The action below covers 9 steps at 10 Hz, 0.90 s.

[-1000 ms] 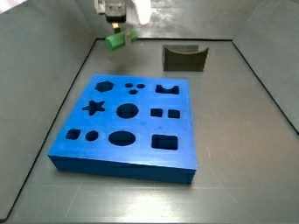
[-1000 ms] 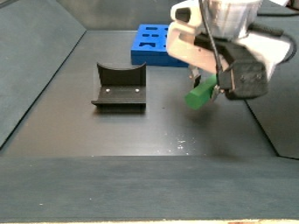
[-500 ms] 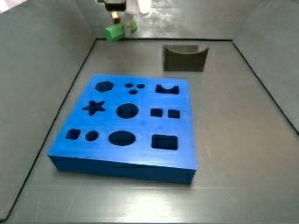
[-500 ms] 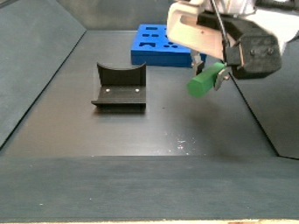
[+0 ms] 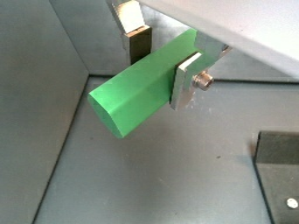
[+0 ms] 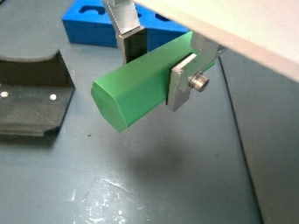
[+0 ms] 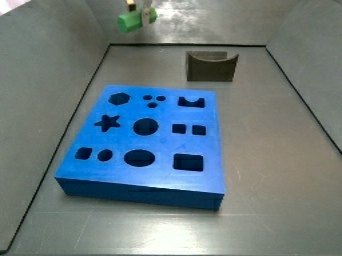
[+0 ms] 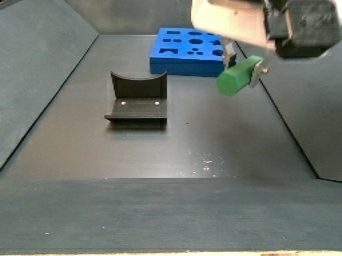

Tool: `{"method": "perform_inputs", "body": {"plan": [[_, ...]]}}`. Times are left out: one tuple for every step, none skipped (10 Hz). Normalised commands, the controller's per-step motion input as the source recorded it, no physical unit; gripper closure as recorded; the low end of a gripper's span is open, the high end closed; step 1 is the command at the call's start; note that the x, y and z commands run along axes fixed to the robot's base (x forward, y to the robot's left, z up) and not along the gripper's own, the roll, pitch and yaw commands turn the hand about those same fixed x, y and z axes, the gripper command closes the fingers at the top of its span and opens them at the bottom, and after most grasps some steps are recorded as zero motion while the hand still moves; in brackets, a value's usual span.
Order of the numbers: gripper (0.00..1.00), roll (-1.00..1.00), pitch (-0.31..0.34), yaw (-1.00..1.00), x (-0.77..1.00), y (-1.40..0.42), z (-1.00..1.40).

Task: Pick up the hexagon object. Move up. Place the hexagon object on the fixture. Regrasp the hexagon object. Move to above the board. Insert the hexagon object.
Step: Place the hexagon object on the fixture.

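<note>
Green hex block was up in the air, clamped in the gripper.

Both wrist views had the gripper [image 5: 162,59] [image 6: 158,59] pinching the hexagon object [image 5: 142,86] [image 6: 138,82] between its silver fingers [image 5: 187,80] [image 6: 184,82]. In a side view it [image 7: 130,19] hung high behind the board [image 7: 150,142]. In a side view it [image 8: 238,76] sat well above the floor, off to the side of the fixture [image 8: 135,98].

My gripper [image 6: 162,63] is showing flat silver fingers [image 5: 187,80], dark pads, one screw, and a white body.
</note>
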Motion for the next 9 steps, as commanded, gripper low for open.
{"method": "perform_inputs", "body": {"plan": [[1.0, -0.14, 0.006, -0.01, -0.03, -0.02, 0.93], [1.0, -0.15, 0.009, -0.02, -0.02, -0.01, 0.78], [1.0, -0.16, 0.012, -0.03, -0.02, -0.01, 0.66], [1.0, -0.18, 0.015, -0.03, -0.01, -0.01, 0.51], [1.0, -0.18, 0.015, -0.04, -0.01, -0.01, 0.43], [1.0, -0.18, 0.022, -0.04, -0.01, 0.0, 0.27], [1.0, -0.07, -0.041, 1.0, 1.0, -0.46, 0.04], [1.0, -0.06, -0.03, 1.0, 1.0, -0.45, 0.01], [1.0, -0.04, -0.021, 1.0, 1.0, -0.42, 0.01]]}}
